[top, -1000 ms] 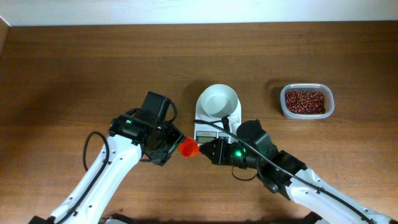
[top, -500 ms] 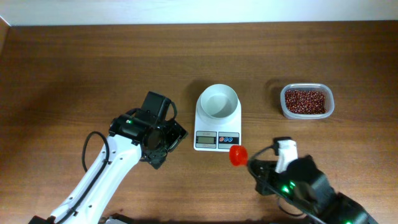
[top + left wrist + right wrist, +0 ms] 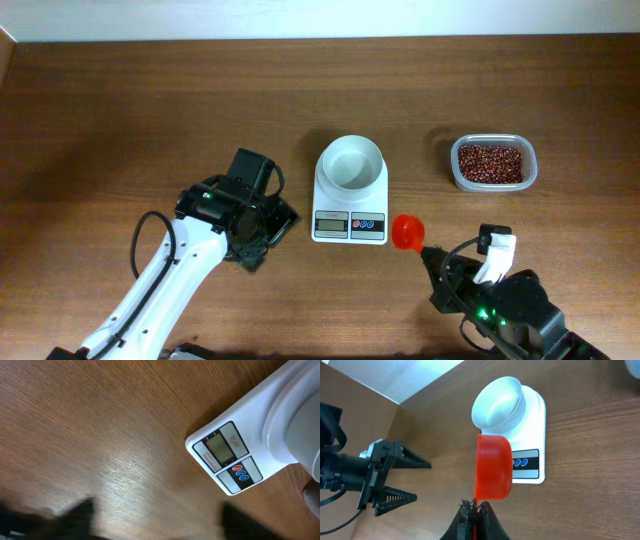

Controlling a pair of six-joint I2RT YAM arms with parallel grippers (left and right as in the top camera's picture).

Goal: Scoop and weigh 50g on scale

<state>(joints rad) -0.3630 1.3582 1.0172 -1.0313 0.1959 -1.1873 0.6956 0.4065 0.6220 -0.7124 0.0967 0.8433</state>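
Overhead, one white scale (image 3: 349, 226) sits at the middle of the wooden surface (image 3: 120, 110), carrying one round white bowl (image 3: 351, 162). Its front panel has one grey display (image 3: 221, 448), one red button (image 3: 237, 466) and two blue buttons (image 3: 243, 475). One clear tub of red beans (image 3: 492, 163) stands to the right of the scale, apart from it. One red scoop (image 3: 407, 232) hangs just off the scale's front right corner, its thin handle pinched in the closed right gripper (image 3: 475, 510). The left gripper (image 3: 420, 480) is to the left of the scale, near its front, with jaws spread wide and holding nothing.
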